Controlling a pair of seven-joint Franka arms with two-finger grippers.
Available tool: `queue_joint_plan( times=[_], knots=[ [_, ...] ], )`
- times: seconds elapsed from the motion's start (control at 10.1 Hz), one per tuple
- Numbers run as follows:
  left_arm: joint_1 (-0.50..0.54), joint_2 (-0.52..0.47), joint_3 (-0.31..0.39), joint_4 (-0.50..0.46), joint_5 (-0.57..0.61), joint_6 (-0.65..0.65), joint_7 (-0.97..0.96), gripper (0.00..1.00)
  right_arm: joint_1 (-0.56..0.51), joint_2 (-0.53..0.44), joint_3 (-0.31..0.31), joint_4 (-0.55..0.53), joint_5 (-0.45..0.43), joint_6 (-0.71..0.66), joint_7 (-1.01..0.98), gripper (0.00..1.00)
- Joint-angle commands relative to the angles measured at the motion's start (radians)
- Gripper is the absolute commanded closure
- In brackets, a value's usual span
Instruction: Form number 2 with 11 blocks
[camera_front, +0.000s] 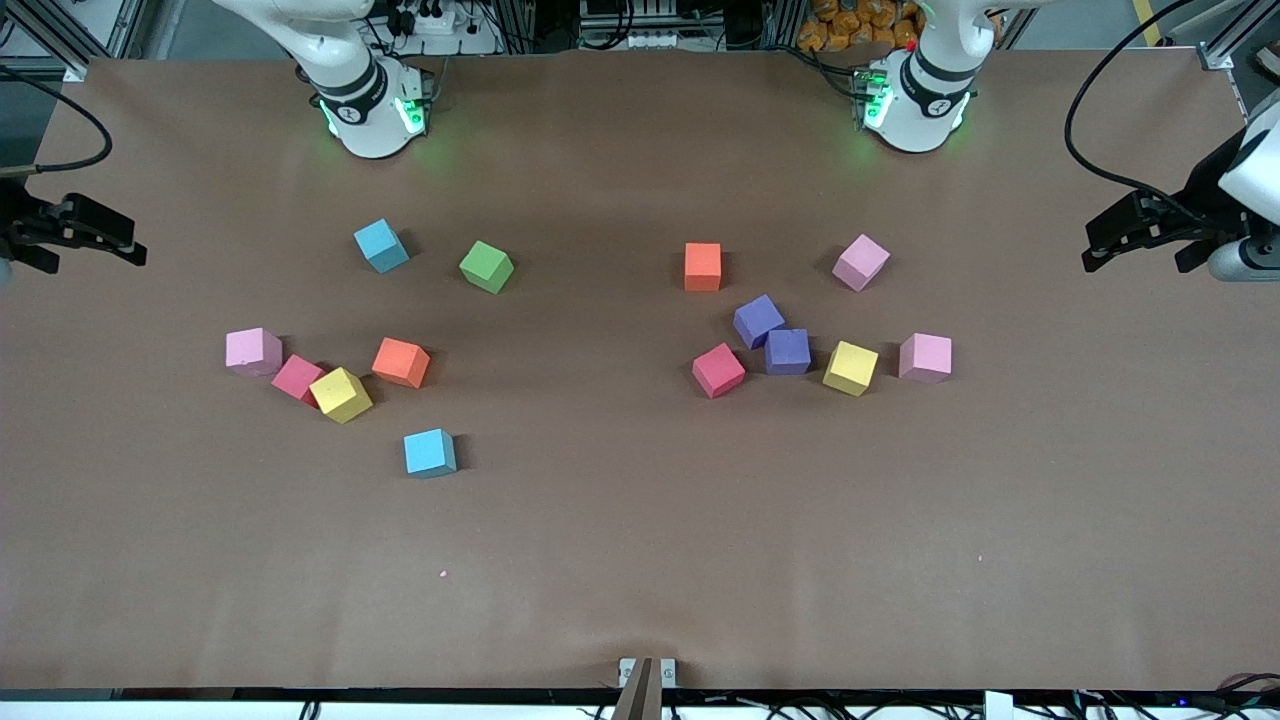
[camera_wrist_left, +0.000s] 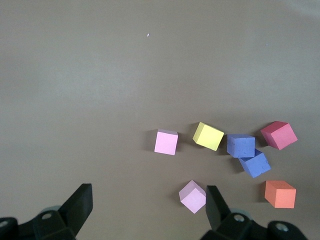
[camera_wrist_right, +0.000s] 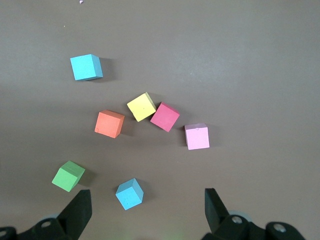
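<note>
Surface: brown paper-covered table (camera_front: 640, 560), a few pale specks on it, nothing else but blocks.
Room: metal framing, cables and power strips along the edge by the arm bases; both bases lit green.
Blocks, right arm's end: seven loose — sky blue block (camera_front: 381, 245) and green block (camera_front: 486, 266) farthest from front cam; light pink block (camera_front: 252, 351), red block (camera_front: 297, 379), yellow block (camera_front: 340, 394) in a touching row; orange block (camera_front: 401, 361) just beside the yellow; second sky blue block (camera_front: 430, 452) nearest front cam, apart.
Blocks, left arm's end: seven more — second orange block (camera_front: 703, 266) and tilted pink block (camera_front: 861, 262) farthest; two purple blocks (camera_front: 773, 337) touching each other; second red block (camera_front: 718, 370) beside them; second yellow block (camera_front: 851, 367) and another pink block (camera_front: 925, 357) close together.
Left gripper (camera_wrist_left: 147, 207): parked at table edge, arm waiting; fingers spread wide, holding nothing, touching nothing.
Right gripper (camera_wrist_right: 147, 207): parked at its own edge, also waiting; fingers spread wide, empty.
Figure: no numeral formed; blocks scattered.
</note>
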Motion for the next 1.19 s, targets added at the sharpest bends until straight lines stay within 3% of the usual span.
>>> queue_joint_plan(
  times=[0.0, 0.3, 0.6, 0.79, 1.09],
  knots=[
    [0.002, 0.006, -0.005, 0.016, 0.021, 0.000, -0.008, 0.00, -0.007, 0.006, 0.005, 0.019, -0.002, -0.013, 0.003, 0.00],
    [0.000, 0.039, -0.003, 0.015, 0.023, 0.004, -0.028, 0.00, -0.005, 0.006, 0.005, 0.017, -0.006, -0.013, 0.003, 0.00],
    [-0.004, 0.153, -0.008, 0.016, 0.008, 0.006, -0.030, 0.00, 0.006, 0.008, 0.006, 0.012, -0.004, -0.013, 0.012, 0.00],
    [-0.021, 0.219, -0.015, -0.023, -0.041, 0.088, -0.045, 0.00, 0.006, 0.008, 0.008, 0.008, -0.004, -0.013, 0.014, 0.00],
    [-0.139, 0.266, -0.025, -0.114, -0.055, 0.226, -0.262, 0.00, 0.007, 0.018, 0.009, -0.004, -0.004, -0.012, 0.012, 0.00]
  ],
)
